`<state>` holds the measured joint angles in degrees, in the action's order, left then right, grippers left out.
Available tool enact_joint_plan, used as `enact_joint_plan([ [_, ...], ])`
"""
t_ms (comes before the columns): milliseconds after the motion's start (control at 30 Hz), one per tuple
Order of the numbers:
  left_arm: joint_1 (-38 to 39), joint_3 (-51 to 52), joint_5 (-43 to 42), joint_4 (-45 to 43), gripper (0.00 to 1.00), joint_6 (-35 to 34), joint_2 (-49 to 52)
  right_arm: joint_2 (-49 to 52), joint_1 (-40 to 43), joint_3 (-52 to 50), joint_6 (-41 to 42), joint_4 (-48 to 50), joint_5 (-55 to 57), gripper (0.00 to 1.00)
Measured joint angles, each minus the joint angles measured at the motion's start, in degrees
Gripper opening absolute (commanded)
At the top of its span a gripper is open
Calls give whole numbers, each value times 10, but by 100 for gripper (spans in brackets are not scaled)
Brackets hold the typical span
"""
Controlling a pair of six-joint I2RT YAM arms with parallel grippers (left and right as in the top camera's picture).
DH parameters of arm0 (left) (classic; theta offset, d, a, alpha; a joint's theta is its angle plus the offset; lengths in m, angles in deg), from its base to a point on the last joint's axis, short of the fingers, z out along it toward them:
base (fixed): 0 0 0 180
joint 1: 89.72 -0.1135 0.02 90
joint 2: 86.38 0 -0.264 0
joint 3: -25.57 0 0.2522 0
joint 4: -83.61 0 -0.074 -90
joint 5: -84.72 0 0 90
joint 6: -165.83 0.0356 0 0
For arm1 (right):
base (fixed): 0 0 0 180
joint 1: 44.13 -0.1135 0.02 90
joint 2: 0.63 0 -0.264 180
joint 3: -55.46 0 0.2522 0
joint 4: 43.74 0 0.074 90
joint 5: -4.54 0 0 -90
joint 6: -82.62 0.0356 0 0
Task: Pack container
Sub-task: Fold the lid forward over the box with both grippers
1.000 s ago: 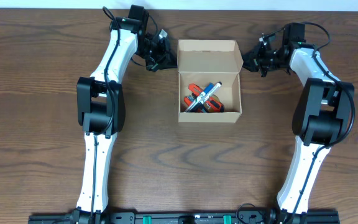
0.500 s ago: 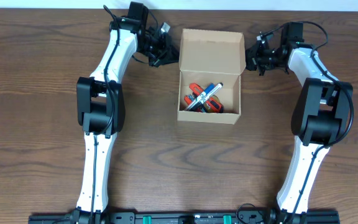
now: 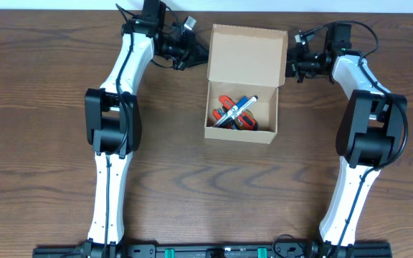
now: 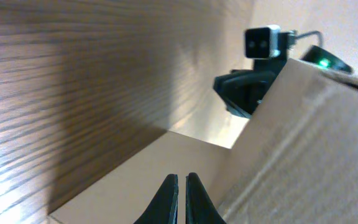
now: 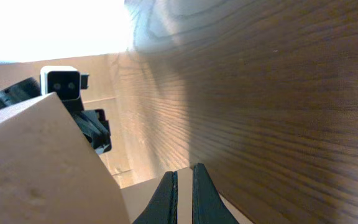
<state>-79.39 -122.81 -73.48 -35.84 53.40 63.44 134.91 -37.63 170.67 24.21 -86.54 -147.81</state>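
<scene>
1. Left gripper [image 3: 194, 52], one of two, sits clenched beside the left edge of the open lid [image 3: 246, 56].
2. One container [image 3: 239, 134], mid-table [image 3: 49, 179], holds blue and white markers [image 3: 234, 112] crossed with an orange-handled tool; their count is unclear.
3. Right gripper [image 3: 291, 66], clenched, sits at the lid's right edge.

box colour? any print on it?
The box is plain tan cardboard with no print. The overhead view shows it best.

White arms [image 3: 110, 186], black joints [image 3: 112, 122] (loose black cables [image 3: 364, 32]), slim black fingers [image 4: 166, 199].
</scene>
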Motion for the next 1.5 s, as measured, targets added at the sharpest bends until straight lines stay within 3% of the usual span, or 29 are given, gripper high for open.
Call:
enact_joint_plan([
  [400, 0, 0, -111, -23, 6, 0, 0, 0, 0, 0, 0, 0, -65, 1],
  [600, 0, 0, -129, -16, 6, 3, -3, 0, 0, 0, 1, 0, -85, 1],
  [1033, 10, -1, -100, 165, 6, 114, -106, 0, 0, 0, 9, 1, -121, 1],
  [1500, 29, -1, -87, 317, 6, 236, -116, -39, 0, 0, 17, -5, -153, 1],
])
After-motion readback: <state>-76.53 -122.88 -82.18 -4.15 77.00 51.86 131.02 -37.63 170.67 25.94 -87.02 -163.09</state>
